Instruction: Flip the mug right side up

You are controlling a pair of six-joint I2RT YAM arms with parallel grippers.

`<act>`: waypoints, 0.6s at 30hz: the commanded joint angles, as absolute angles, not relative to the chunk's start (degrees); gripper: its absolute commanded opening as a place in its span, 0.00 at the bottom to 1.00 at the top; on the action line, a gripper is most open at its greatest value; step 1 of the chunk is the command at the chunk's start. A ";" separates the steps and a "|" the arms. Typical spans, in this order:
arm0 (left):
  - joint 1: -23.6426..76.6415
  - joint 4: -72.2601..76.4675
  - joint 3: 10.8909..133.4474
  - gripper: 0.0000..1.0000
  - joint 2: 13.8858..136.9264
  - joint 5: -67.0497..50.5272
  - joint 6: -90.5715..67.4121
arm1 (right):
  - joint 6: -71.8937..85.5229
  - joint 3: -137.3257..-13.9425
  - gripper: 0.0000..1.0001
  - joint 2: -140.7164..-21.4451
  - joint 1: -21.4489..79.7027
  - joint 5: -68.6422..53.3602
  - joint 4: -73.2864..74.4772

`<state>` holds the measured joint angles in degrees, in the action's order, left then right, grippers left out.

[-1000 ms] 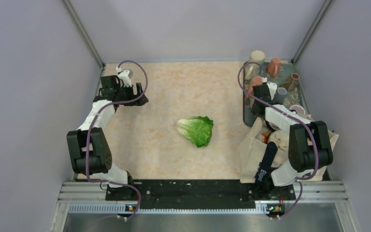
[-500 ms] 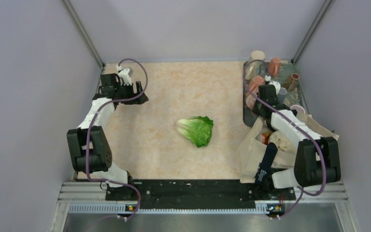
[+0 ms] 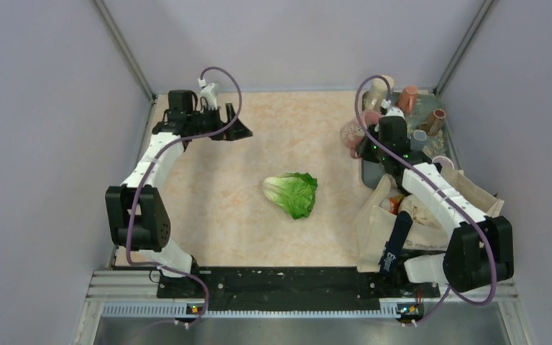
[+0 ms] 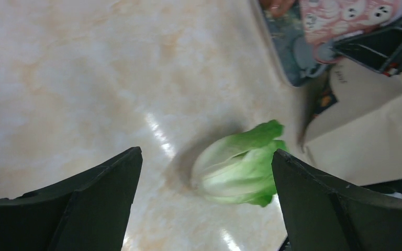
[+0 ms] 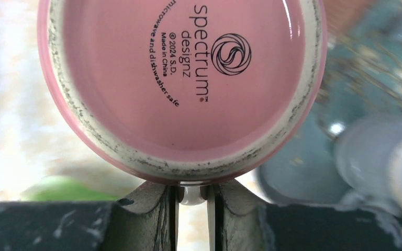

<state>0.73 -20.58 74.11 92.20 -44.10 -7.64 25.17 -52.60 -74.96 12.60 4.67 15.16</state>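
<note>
The desk [image 3: 223, 194] is a pale, marbled beige surface. A head of green lettuce [image 3: 292, 193] lies near its middle. A dark tray [image 3: 371, 172] sits at the far right corner, and a brown paper bag [image 3: 374, 223] stands just in front of it on the right.

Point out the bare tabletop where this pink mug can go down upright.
Widest bare patch: the beige marbled tabletop between the left arm's fingers and the pink ceramic mug, behind the green lettuce head. Also bare: left of the lettuce, toward the left arm, and in front of it. Crowded: the dark tray of cups and the brown paper bag on the right.
</note>
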 commanded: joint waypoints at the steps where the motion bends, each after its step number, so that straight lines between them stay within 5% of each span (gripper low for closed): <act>1: 5.40 -16.71 80.81 0.99 92.16 -56.16 -16.31 | 27.90 -63.67 0.00 -72.98 19.04 -3.69 -1.74; 11: 8.04 4.65 83.50 0.86 92.47 -64.10 -37.29 | 38.93 -66.23 0.00 -75.86 24.56 -15.90 -21.57; 18: 11.56 23.47 84.01 0.87 94.91 -68.86 -53.81 | 42.64 -68.87 0.00 -78.95 27.71 -19.73 -26.23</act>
